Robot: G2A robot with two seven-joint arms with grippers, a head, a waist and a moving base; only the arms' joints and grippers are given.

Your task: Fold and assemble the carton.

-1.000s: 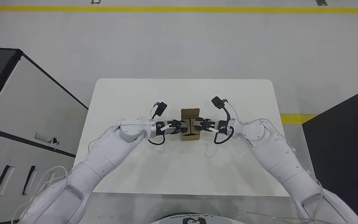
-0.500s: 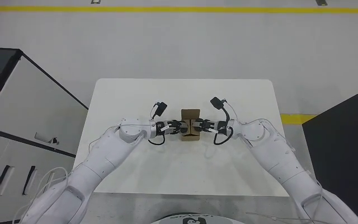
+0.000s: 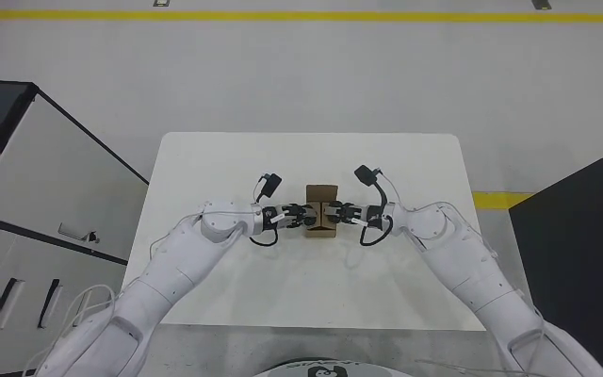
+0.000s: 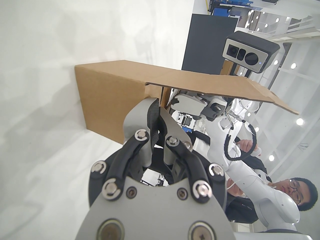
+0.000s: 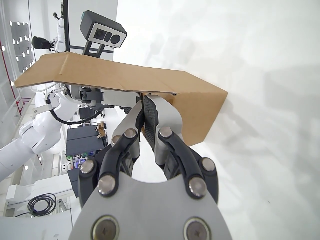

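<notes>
Item: brown carton (image 3: 320, 209), top view: it stands near the middle of the white table (image 3: 217, 170), between the two arms. The left gripper (image 3: 305, 215) meets one side of it and the right gripper (image 3: 333, 212) the opposite side. A grey cabinet (image 3: 57, 179) stands beside the table, and a yellow floor line (image 3: 301, 15) runs beyond it. Left wrist view: the left gripper (image 4: 158, 108) has its fingers pressed together on the edge of a carton (image 4: 112, 96) panel. The carton rests on the table (image 4: 50, 38) as an open sleeve, with one long flap reaching outward past the open end. Right wrist view: the right gripper (image 5: 145, 103) is pinched tight on the facing panel edge of the carton (image 5: 197, 106). The closed corner sits on the table (image 5: 225, 26), and a creased flap juts out at the far end.
</notes>
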